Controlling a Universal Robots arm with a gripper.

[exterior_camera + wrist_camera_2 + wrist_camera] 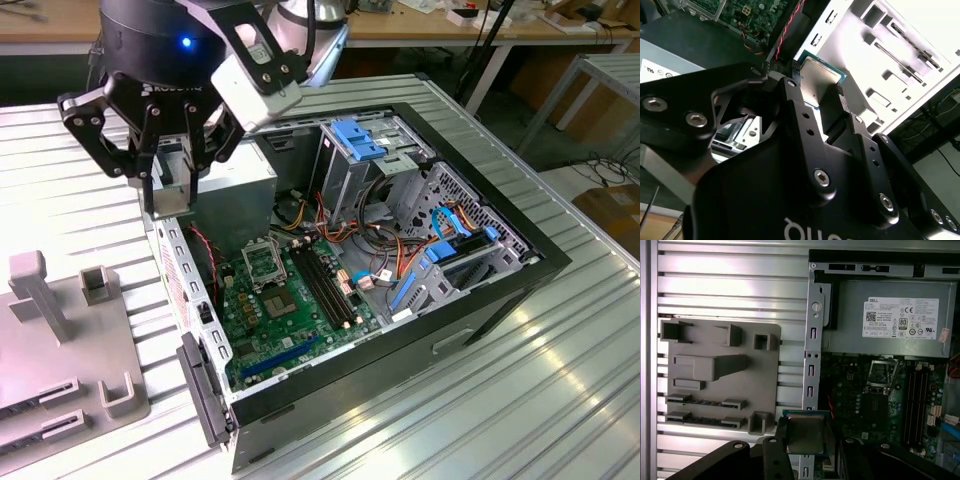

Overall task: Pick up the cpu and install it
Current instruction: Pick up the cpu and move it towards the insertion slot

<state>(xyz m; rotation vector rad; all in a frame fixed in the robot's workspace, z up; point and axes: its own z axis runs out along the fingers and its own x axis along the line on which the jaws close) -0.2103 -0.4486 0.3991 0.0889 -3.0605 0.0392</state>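
The cpu [805, 432] is a small square chip with a silver-grey top and a green edge, and it sits flat between my fingers in both wrist views. My gripper [178, 185] is shut on the cpu [817, 75] and hangs above the open computer case's side wall, at the exterior view's left. Inside the case lies the green motherboard [280, 325]. Its hollow silver socket frame [262, 262] is below the gripper and toward the exterior view's right. In the first wrist view the socket frame [883, 372] stands apart from the chip.
A grey power supply [245, 185] fills the case corner beside the gripper. Long black memory slots [325, 285] run next to the socket, with cables and blue drive brackets [360, 140] beyond. A grey fixture plate [60, 330] with upright holders lies on the slatted table outside the case.
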